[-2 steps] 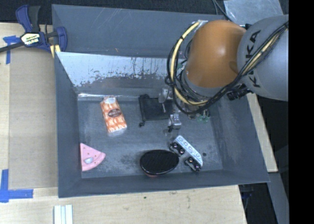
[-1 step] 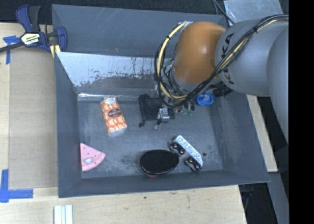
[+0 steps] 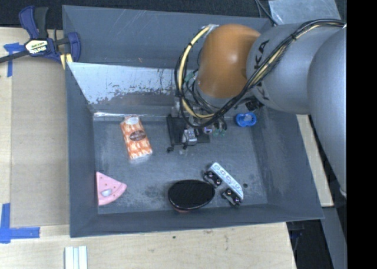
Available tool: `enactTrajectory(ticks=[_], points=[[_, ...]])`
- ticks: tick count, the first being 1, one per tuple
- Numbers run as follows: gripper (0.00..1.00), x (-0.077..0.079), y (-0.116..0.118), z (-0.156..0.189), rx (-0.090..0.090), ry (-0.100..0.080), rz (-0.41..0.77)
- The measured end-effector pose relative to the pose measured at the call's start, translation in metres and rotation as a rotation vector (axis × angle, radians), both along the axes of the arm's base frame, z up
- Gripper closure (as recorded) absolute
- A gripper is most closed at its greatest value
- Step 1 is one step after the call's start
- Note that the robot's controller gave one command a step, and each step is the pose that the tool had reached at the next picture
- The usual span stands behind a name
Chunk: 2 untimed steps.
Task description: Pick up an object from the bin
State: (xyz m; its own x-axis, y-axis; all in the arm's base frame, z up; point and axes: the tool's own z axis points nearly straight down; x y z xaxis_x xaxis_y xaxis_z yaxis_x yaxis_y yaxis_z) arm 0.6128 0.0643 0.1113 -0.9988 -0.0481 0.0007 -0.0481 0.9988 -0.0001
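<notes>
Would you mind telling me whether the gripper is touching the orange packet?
Apart. The camera view shows a band of bare bin floor between the gripper and the orange packet lying to its left in that view.

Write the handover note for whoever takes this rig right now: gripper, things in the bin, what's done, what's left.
Gripper: down near the bin floor, mid-back, nothing visibly held.
Nearest thing: orange snack packet, lying flat just to the view's left of the gripper, apart from it.
Front of the bin: pink wedge in the view's left corner, black oval object in the middle, grey toy car close beside it.
Small blue thing at the back, partly hidden by the arm.
Done: nothing lifted yet.
Left: grasp one thing and lift it out.
</notes>
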Motion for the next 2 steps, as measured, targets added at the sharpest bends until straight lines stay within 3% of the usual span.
enactTrajectory(ticks=[1,2], points=[[0.0,0.004,-0.012,-0.01,-0.001,-0.009,0.392],[1.0,0.005,-0.009,-0.038,0.001,-0.009,0.493]])
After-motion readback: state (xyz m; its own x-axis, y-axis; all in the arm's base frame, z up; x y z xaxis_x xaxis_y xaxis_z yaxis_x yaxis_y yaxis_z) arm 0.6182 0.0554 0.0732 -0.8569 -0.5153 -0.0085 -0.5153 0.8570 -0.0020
